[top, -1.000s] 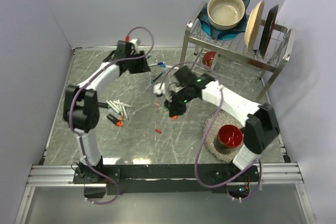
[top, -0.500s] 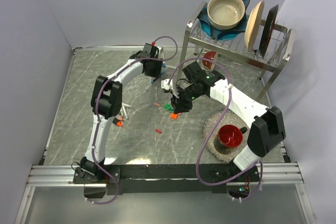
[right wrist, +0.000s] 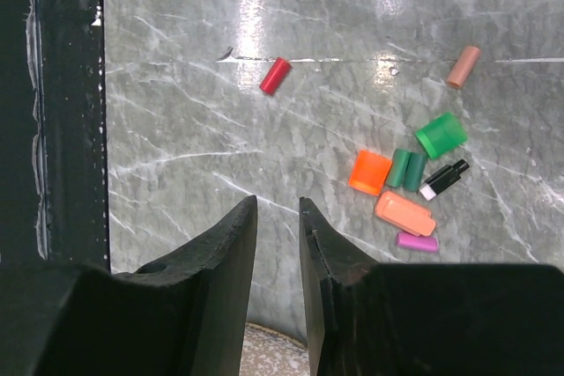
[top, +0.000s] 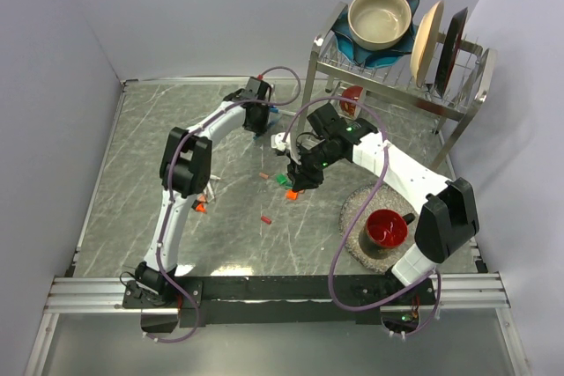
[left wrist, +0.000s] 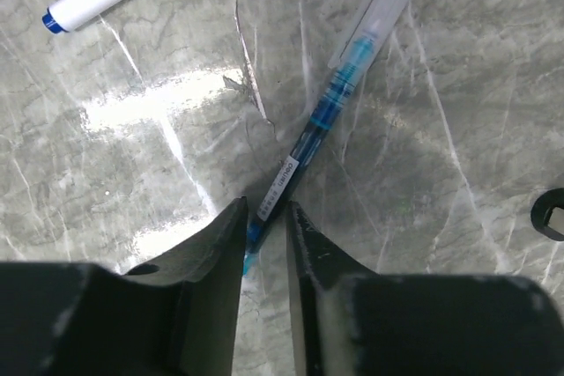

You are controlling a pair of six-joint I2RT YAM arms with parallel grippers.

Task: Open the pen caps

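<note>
Top external: left end effector (top: pixel 257 116) now reached far across the bench (top: pixel 159 138), right end effector (top: pixel 304 180) unmoved above loose pen caps (top: pixel 284 181).

Left wrist: fingers nearly together, straddling blue pen (left wrist: pixel 328 110); clear cap at its far end, ahead-right. Clamped or not: cannot tell.

Right wrist: fingers nearly together, holding nothing; removed caps scattered ahead-right.

**Two white-and-black arms with purple cables**

Both arms have white link shells joined by bulky black joint housings; a looping purple cable runs along each. The left hand (left wrist: pixel 264 244) shows two matte black, wedge-shaped fingers with scuffed, pale-flecked edges. The right hand (right wrist: pixel 276 244) has the same black fingers, lightly speckled. Green indicator lights glow on the right arm (top: pixel 370 151). The left arm (top: pixel 189 156) carries a small red fitting near its wrist.
</note>
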